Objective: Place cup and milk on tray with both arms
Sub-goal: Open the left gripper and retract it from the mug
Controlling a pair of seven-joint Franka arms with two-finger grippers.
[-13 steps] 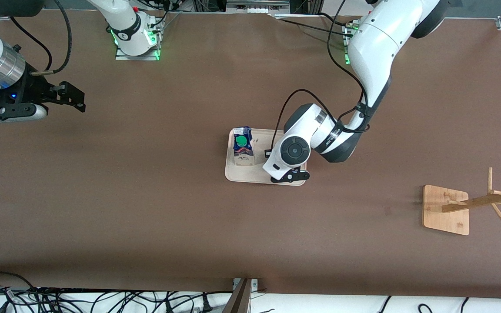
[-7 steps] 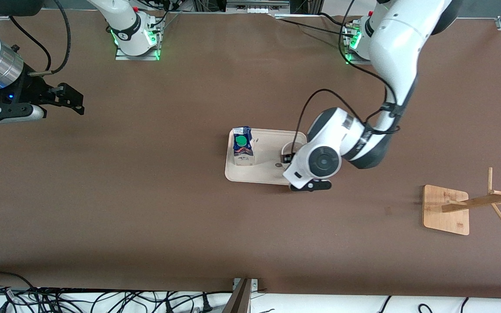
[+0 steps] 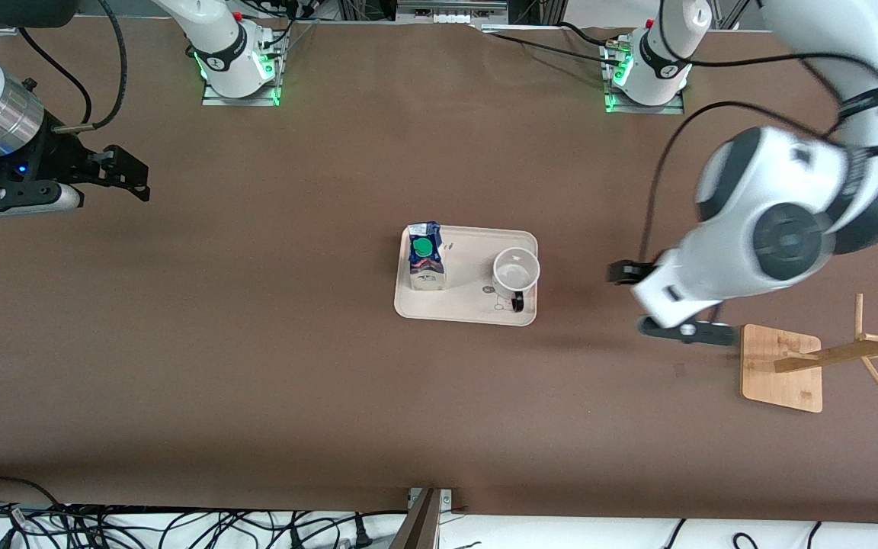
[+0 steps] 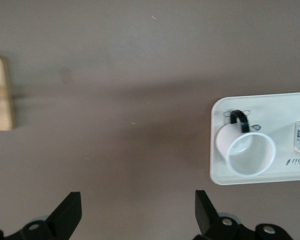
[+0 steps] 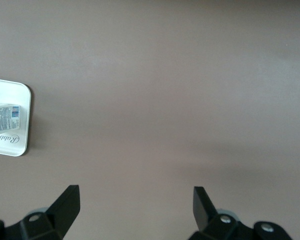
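The cream tray (image 3: 469, 299) lies mid-table. The milk (image 3: 425, 259) stands upright on its end toward the right arm. The cup (image 3: 516, 270) stands upright on its end toward the left arm, with its black handle toward the front camera. My left gripper (image 3: 628, 299) is open and empty, up in the air over bare table between the tray and the wooden rack base. Its wrist view shows the cup (image 4: 245, 150) on the tray (image 4: 285, 107). My right gripper (image 3: 132, 174) is open and empty, waiting over the table's right-arm end.
A wooden rack with a square base (image 3: 782, 367) and slanted pegs stands toward the left arm's end, nearer the front camera than the tray; its base edge shows in the left wrist view (image 4: 0, 92). Cables lie along the table's front edge.
My left gripper has left the cup standing on the tray and has swung away toward the left arm's end. The right arm has not moved.
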